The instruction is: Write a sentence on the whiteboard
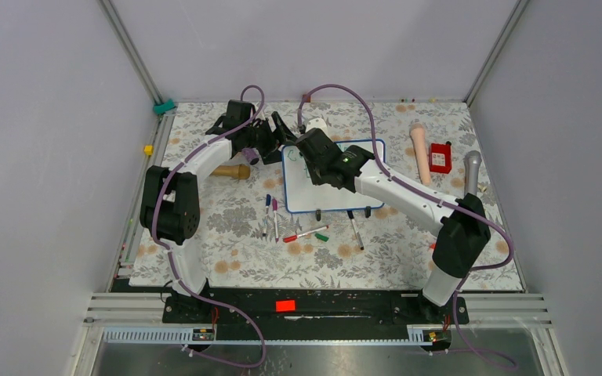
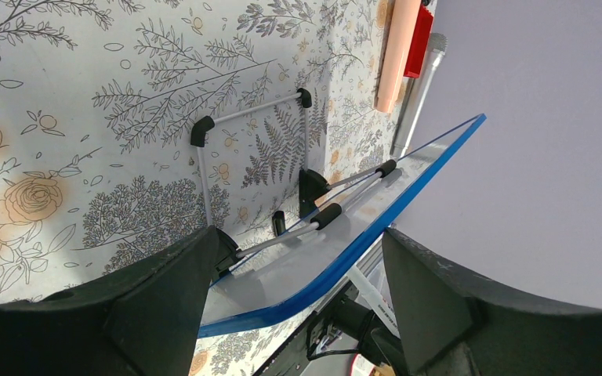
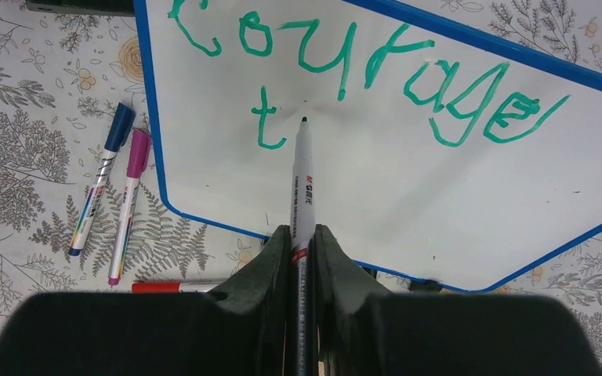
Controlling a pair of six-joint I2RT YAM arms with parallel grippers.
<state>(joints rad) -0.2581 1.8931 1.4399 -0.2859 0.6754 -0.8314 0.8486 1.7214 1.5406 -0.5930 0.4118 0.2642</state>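
Whiteboard (image 1: 313, 196) position, overhead view: it sits near the middle of the floral tablecloth (image 1: 227, 258), its blue frame just beyond a scatter of loose pens (image 1: 282, 229). The left gripper (image 1: 281, 135) is at the board's far left corner. The right gripper (image 1: 317, 157) is over the board's left half. A peach cylinder (image 1: 419, 153), a red box (image 1: 440, 157) and a grey cylinder (image 1: 472, 172) lie well apart from the board, to its right.

Left wrist view: the whiteboard (image 2: 298, 266) is seen from behind, tilted up off the tablecloth (image 2: 86, 117) on a wire stand (image 2: 206, 188) with black feet. The left gripper (image 2: 302, 235) has its fingers (image 2: 165, 290) spread wide, and the board's corner is between them, not clamped.

Right wrist view: the right gripper (image 3: 303, 231) has its fingers (image 3: 270, 266) pressed together on a white marker (image 3: 304, 180), which points away from the camera. The marker tip is at the whiteboard (image 3: 407, 204), just right of a green "t". Contact with the surface cannot be confirmed. The sentence (image 3: 347, 66) so far reads "Courage" on the upper line and "t" below it. A blue pen (image 3: 102, 188) and a pink pen (image 3: 128, 204) lie side by side on the cloth, left of the board.
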